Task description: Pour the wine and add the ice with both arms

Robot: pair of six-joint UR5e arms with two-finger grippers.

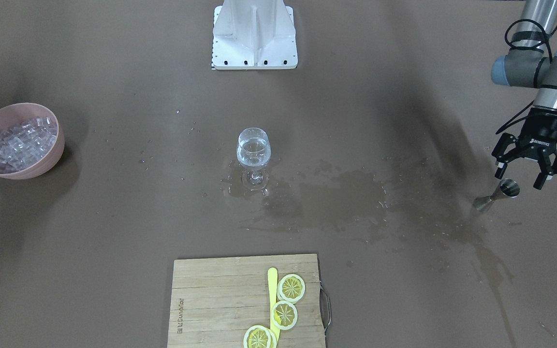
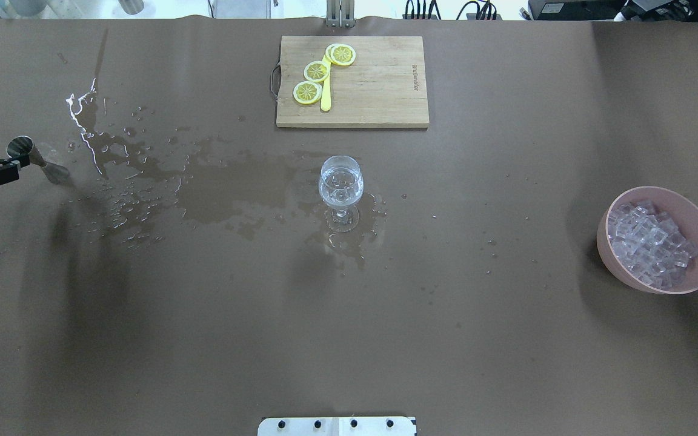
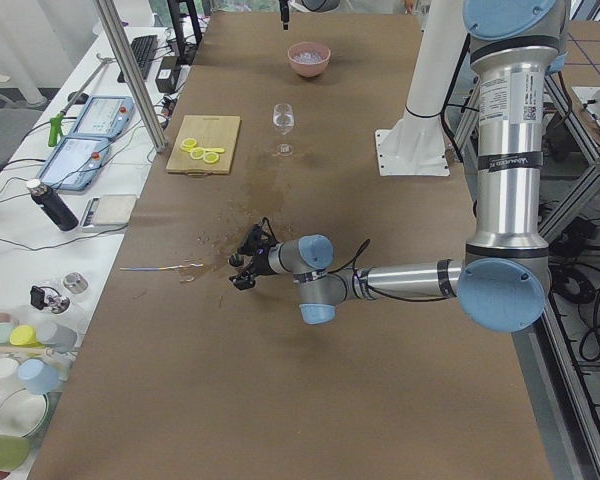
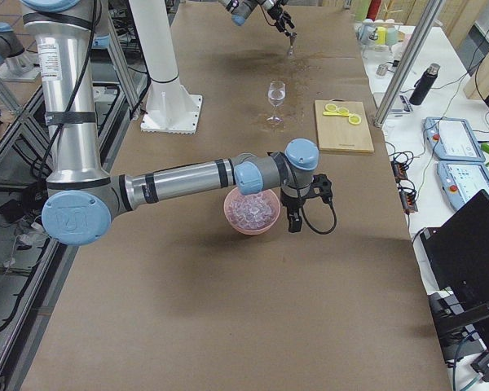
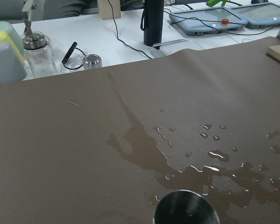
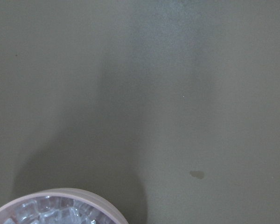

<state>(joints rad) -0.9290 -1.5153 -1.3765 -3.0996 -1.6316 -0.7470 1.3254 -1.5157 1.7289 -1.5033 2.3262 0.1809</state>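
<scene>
At far right the left tool [image 1: 520, 177] gapes empty above a steel jigger [image 1: 499, 192]; how the right tool [image 4: 306, 213] stands I cannot tell.

Robotics lab, not a kitchen. Bench [image 3: 310, 400] under a brown sheet, white base block [image 1: 254, 36] bolted at its robot-side edge, industrial robot arms [image 3: 505, 170] w/ black cabling. Alu frame post [image 3: 130, 70] at operator-side edge. Beyond that edge, a white side table [image 3: 20, 240] w/ teach pendants [image 3: 95, 118] (red e-stops), scale [image 3: 110, 210], cables. Monitor [image 4: 473, 244] off the bench's right-arm-end corner.
</scene>
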